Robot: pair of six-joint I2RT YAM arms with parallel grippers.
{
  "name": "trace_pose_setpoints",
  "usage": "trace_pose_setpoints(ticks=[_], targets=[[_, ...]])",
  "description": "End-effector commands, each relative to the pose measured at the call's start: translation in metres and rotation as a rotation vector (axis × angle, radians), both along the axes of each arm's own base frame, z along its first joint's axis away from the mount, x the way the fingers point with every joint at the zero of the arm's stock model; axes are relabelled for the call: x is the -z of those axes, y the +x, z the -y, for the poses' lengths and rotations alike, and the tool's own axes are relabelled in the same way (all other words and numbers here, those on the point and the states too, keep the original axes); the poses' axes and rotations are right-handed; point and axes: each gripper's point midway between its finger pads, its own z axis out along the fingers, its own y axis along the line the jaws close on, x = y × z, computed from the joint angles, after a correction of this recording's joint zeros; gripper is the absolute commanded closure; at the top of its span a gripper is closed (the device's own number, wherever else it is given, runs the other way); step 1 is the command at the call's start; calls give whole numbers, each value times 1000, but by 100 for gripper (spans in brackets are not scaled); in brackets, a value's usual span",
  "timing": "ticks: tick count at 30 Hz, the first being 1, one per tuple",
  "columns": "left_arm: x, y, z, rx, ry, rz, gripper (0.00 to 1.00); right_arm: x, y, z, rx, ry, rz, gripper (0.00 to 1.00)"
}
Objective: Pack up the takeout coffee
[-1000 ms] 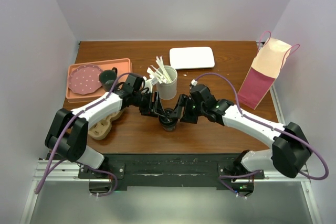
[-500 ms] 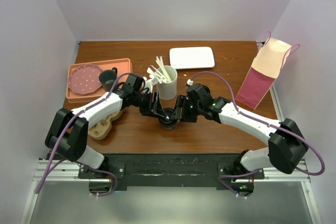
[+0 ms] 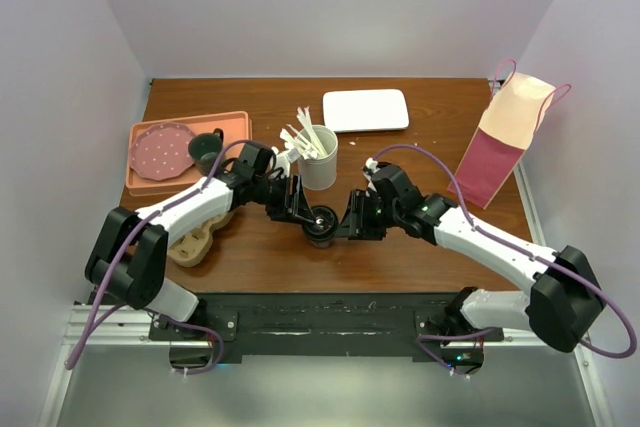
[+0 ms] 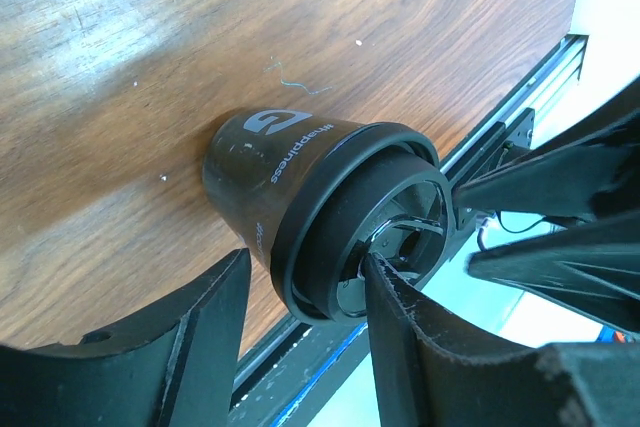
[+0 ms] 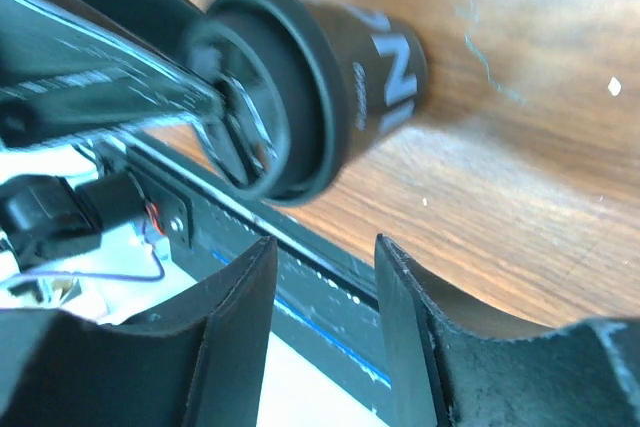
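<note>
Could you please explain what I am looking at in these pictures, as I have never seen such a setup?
These are two robot arms bolted at the near edge of a wooden table. One picture looks down from above; the other two come from a camera on each wrist. On the table are a white cup of stirrers, a white tray, a pink paper bag, an orange tray with a pink plate and dark mug, and a cardboard cup carrier. The left gripper straddles the lid edge of the takeout coffee; whether it pinches I cannot tell. The right gripper is open beside it, holding nothing.
</note>
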Motion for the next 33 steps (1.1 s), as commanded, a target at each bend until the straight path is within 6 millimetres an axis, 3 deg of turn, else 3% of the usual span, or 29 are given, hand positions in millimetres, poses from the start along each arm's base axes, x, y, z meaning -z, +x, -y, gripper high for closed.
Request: trace_pose_setpoints(ticks=[1, 9, 13, 26, 33], targets=[[44, 1, -29, -76, 196, -51, 48, 0, -6, -13, -51, 89, -18, 53], [53, -3, -33, -78, 218, -70, 48, 8, 1, -29, -58, 140, -52, 52], [55, -5, -34, -76, 222, -72, 48, 14, 4, -25, -22, 134, -66, 53], [69, -11, -41, -86, 260, -100, 49, 47, 19, -5, 92, 51, -81, 65], [83, -18, -48, -95, 300, -135, 49, 82, 8, 23, 157, -87, -131, 71]])
